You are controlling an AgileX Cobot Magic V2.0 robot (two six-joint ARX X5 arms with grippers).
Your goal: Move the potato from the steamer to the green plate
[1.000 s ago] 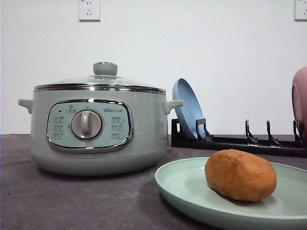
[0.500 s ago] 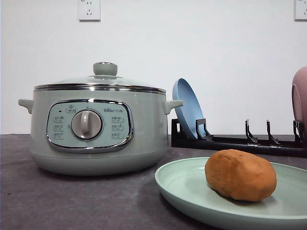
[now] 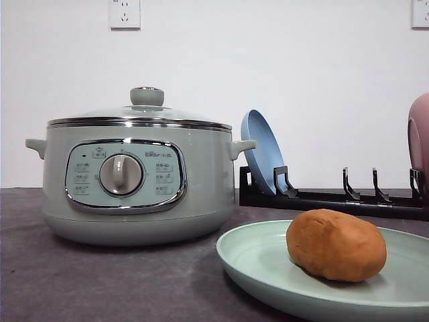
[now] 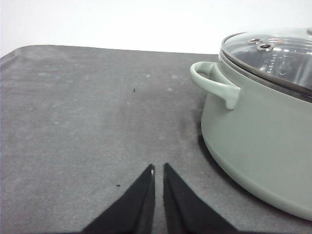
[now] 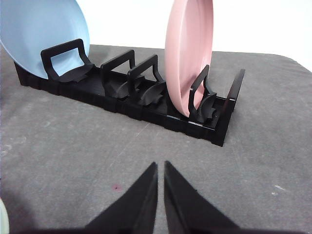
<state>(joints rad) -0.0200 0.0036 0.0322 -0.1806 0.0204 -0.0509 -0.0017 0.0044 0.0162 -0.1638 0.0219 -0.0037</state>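
Observation:
The orange-brown potato (image 3: pixel 336 245) lies on the pale green plate (image 3: pixel 258 265) at the front right of the table. The sage-green steamer (image 3: pixel 137 174) stands to the left with its glass lid on, and shows again as the steamer (image 4: pixel 263 131) in the left wrist view. My left gripper (image 4: pixel 158 168) hovers low over the grey mat beside the steamer's handle, fingers shut with nothing between them. My right gripper (image 5: pixel 161 165) is shut and empty too, above the mat in front of the plate rack.
A black plate rack (image 3: pixel 332 198) runs along the back right, holding a blue plate (image 3: pixel 261 151) and a pink plate (image 3: pixel 419 134). The rack (image 5: pixel 131 105) stands just ahead of the right gripper with the pink plate (image 5: pixel 187 53) upright in it.

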